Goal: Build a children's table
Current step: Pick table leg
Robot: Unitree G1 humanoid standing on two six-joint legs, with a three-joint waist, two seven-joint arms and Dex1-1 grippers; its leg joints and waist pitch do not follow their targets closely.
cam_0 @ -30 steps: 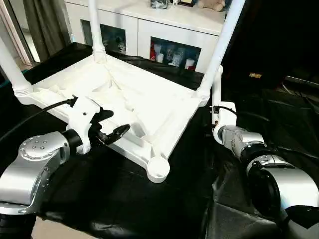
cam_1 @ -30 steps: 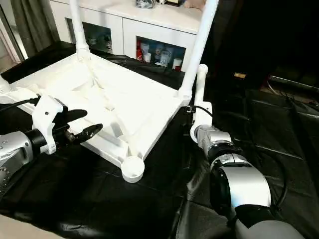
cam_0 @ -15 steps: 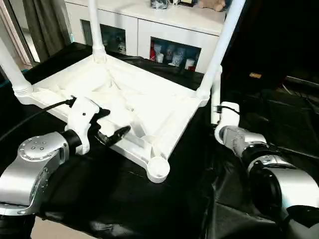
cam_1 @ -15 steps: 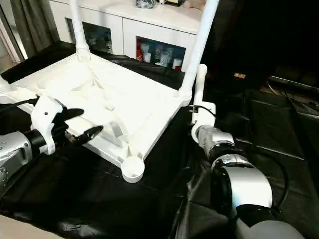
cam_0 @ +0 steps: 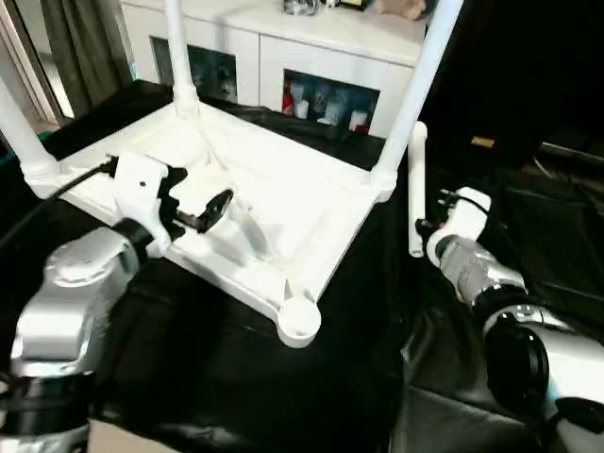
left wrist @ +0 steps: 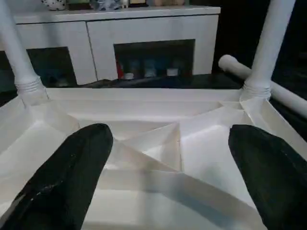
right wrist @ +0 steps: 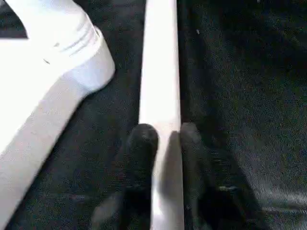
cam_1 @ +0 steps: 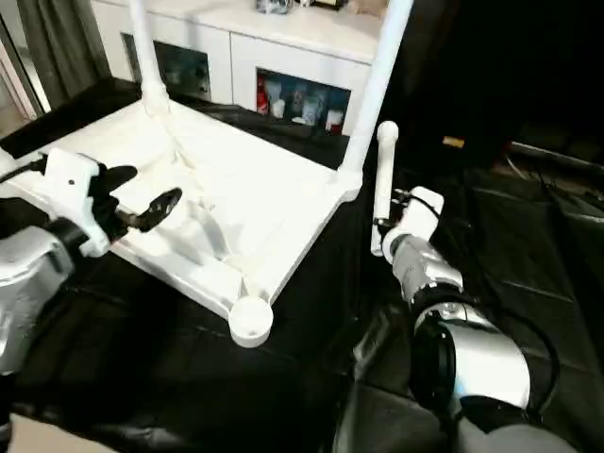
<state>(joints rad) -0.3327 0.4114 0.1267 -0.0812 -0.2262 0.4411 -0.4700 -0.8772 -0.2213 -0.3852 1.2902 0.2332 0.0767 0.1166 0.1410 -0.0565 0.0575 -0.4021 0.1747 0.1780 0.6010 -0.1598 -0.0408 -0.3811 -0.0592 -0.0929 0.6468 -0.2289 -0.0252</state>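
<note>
We have two shiny silver arms with round, smooth shells. Our left arm (cam_0: 71, 293) has a round silver cap near the wrist, and a black ring sits where the silver part meets a chunky white block. A thin black cable loops out from the top of that white block. Our left end effector (cam_0: 193, 206) has two black fingers (left wrist: 62, 177) that look fat and rounded at the tips. Our right arm (cam_1: 472, 354) is silver too, with dark bands between its round parts. It ends in a small white block with a short black cable. Our right end effector (right wrist: 160, 143) has two black fingers (right wrist: 140, 143) as well.
</note>
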